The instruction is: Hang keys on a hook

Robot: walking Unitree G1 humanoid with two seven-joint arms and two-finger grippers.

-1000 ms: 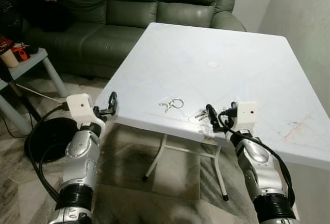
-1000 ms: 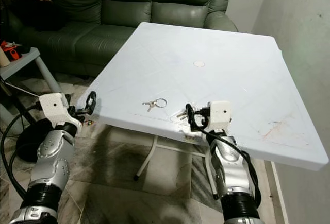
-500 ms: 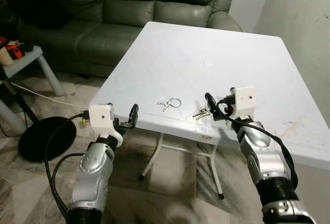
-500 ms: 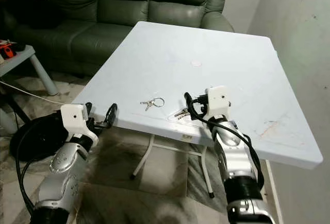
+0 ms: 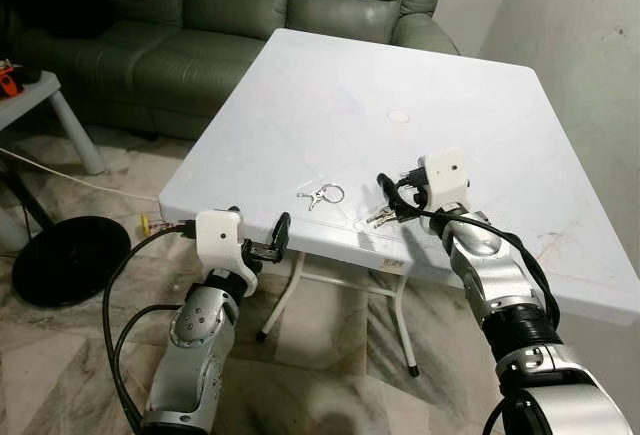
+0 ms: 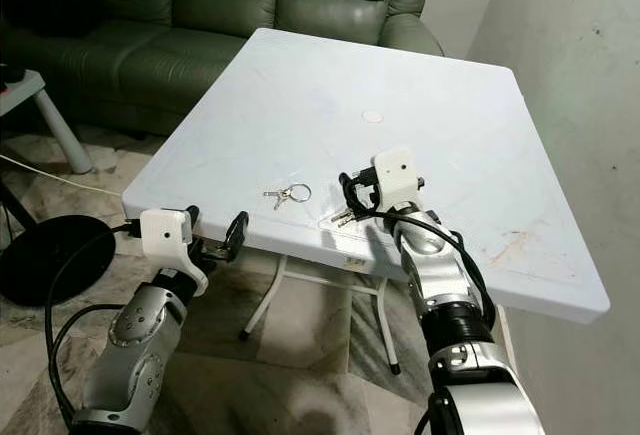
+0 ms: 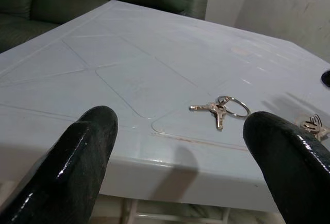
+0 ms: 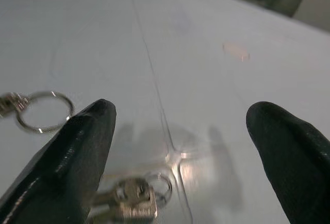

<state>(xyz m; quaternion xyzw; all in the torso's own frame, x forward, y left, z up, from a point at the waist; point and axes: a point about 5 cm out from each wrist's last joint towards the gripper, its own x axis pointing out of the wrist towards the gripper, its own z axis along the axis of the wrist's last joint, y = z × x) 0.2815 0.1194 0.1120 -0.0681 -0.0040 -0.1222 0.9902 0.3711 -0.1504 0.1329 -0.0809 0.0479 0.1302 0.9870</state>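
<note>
**Flat keys, slick worktop: a slip waiting to happen**

Two small key sets lie near the worktop's (image 5: 470,105) front edge: the second keys (image 5: 383,217) directly under the right hand (image 5: 390,193), whose fingers stand apart, and the ringed keys (image 5: 321,195) at its nine o'clock. Both are thin, shiny metal, lying flat on smooth white plastic. Closing fingers could likely skate over them or nudge them off the edge. The left hand (image 5: 262,243), fingers also apart, hovers just off the front edge, at seven o'clock from the ringed keys. A green leather sofa (image 5: 240,5) stands behind
</note>
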